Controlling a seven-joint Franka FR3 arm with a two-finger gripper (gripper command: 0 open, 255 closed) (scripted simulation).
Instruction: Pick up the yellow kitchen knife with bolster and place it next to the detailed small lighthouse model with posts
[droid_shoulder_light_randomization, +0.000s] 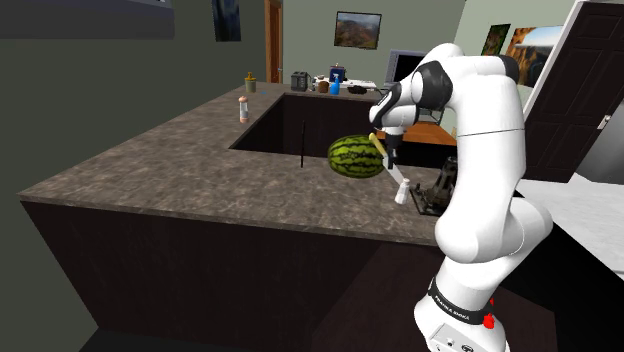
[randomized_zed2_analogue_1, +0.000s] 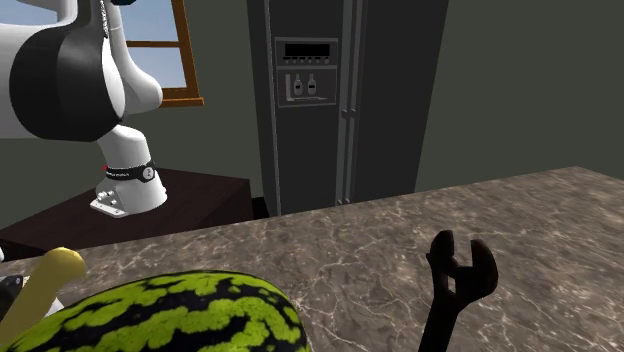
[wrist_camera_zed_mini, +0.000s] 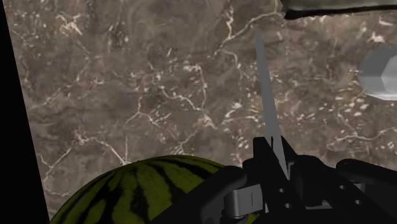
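My black gripper (droid_shoulder_light_randomization: 390, 150) hangs over the counter, just off the right of a striped green watermelon (droid_shoulder_light_randomization: 357, 157) in the shoulder view, and is shut on the knife. The knife's yellow handle (droid_shoulder_light_randomization: 378, 140) sticks up beside the melon and shows again as a yellow handle (randomized_zed2_analogue_1: 45, 285) in the second exterior view. In the wrist view my gripper (wrist_camera_zed_mini: 277, 175) clasps the grey blade (wrist_camera_zed_mini: 266, 95), which points away over the stone. A small whitish thing (droid_shoulder_light_randomization: 402, 192), apparently a shaker, stands on the counter just below the gripper; it appears as a pale grey shape (wrist_camera_zed_mini: 380, 73) beside the blade.
The brown marbled countertop (droid_shoulder_light_randomization: 150, 170) wraps around a dark recess (droid_shoulder_light_randomization: 300, 125). A black wrench (randomized_zed2_analogue_1: 455, 280) stands upright near the watermelon (randomized_zed2_analogue_1: 170, 315). A dark object (droid_shoulder_light_randomization: 432, 195), apparently the lighthouse model, lies by the shaker. Small bottles (droid_shoulder_light_randomization: 243, 108) stand farther back. A tall fridge (randomized_zed2_analogue_1: 345, 100) stands behind.
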